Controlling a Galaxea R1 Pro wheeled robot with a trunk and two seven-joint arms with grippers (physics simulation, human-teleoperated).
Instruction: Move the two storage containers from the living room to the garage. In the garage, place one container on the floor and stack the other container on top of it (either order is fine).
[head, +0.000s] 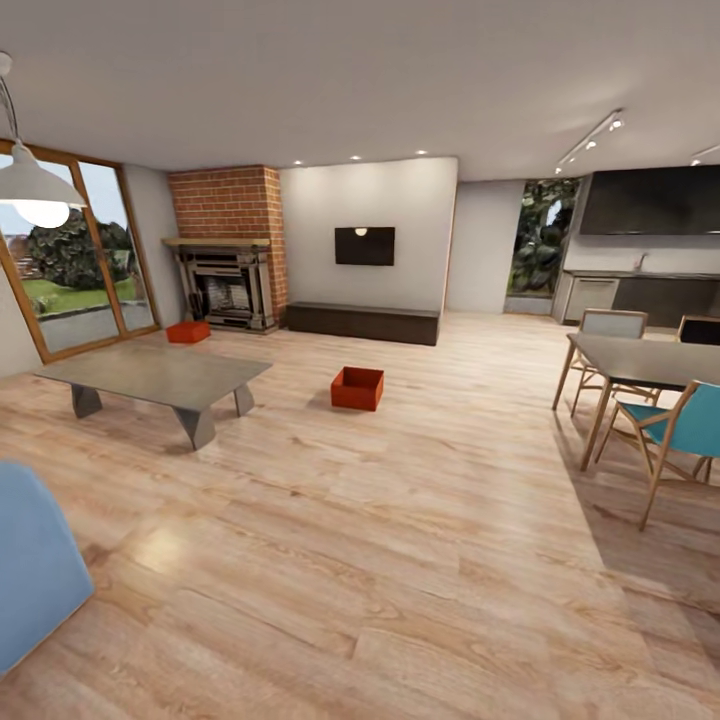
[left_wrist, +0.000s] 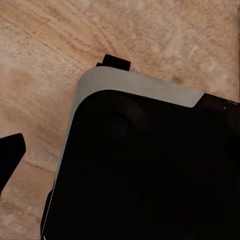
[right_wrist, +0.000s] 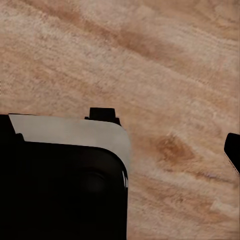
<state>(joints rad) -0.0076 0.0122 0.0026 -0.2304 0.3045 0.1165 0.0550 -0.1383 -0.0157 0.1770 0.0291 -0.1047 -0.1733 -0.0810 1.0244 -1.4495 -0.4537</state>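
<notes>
Storage containers (head: 357, 388) (head: 188, 332) on wood floor (head: 400, 560), well ahead

A low grey coffee table (head: 160, 378) stands left of centre, with a blue seat (head: 35, 560) at the near left edge and a white pendant lamp (head: 35, 185) hanging above. A black TV (head: 364, 245) hangs on the far white wall, and glass doors (head: 75, 255) on the left show greenery outside. At right, a dining table (head: 640, 360) has wooden chairs around it, one teal (head: 680, 430), with dark kitchen cabinets (head: 655, 295) behind.
</notes>
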